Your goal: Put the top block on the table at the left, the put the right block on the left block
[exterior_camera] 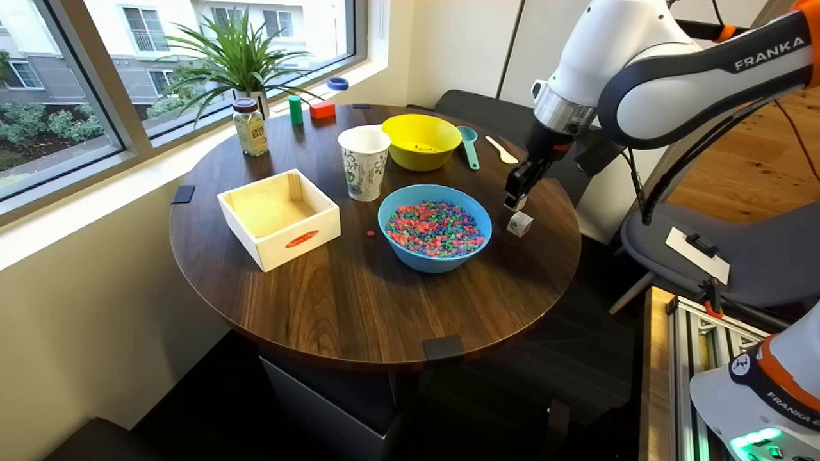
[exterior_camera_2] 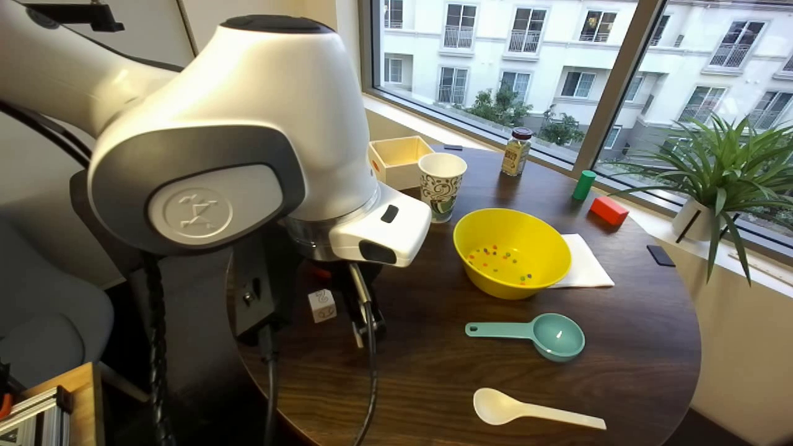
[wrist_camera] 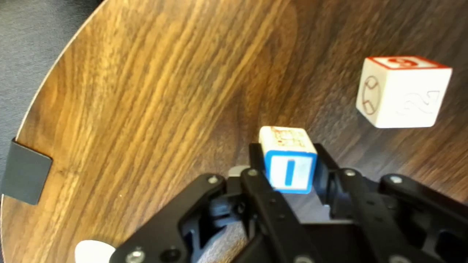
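Observation:
My gripper is closing on a small white block with a blue-bordered face. The fingers stand on both sides of it. In an exterior view this block shows partly at the fingertips; I cannot tell whether it touches the table. A second white block with a red-bordered face rests on the dark brown round table, to the right of my gripper in the wrist view and apart from it. This second block shows in both exterior views close beside my gripper.
A blue bowl of colored beads stands close to the blocks. A yellow bowl, paper cup, pale wooden tray, teal scoop and pale spoon are also on the table. A jar stands near the window.

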You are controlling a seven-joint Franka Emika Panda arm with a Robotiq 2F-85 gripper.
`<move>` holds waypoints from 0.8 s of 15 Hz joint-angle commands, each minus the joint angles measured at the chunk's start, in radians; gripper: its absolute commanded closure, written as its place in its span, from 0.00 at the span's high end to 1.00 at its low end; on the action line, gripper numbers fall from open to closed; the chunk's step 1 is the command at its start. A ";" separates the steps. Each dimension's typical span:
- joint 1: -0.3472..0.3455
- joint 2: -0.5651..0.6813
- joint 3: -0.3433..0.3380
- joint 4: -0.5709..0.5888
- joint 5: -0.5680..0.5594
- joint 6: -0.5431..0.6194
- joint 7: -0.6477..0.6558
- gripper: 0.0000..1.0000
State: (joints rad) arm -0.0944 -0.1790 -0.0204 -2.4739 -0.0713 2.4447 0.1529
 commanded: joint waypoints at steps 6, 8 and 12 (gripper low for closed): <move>0.029 -0.086 0.020 -0.034 -0.005 -0.002 0.006 0.08; 0.037 -0.119 0.034 -0.038 -0.007 -0.014 0.015 0.08; 0.053 -0.169 0.060 -0.054 -0.002 -0.052 0.022 0.08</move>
State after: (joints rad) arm -0.0550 -0.2897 0.0245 -2.4880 -0.0708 2.4326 0.1563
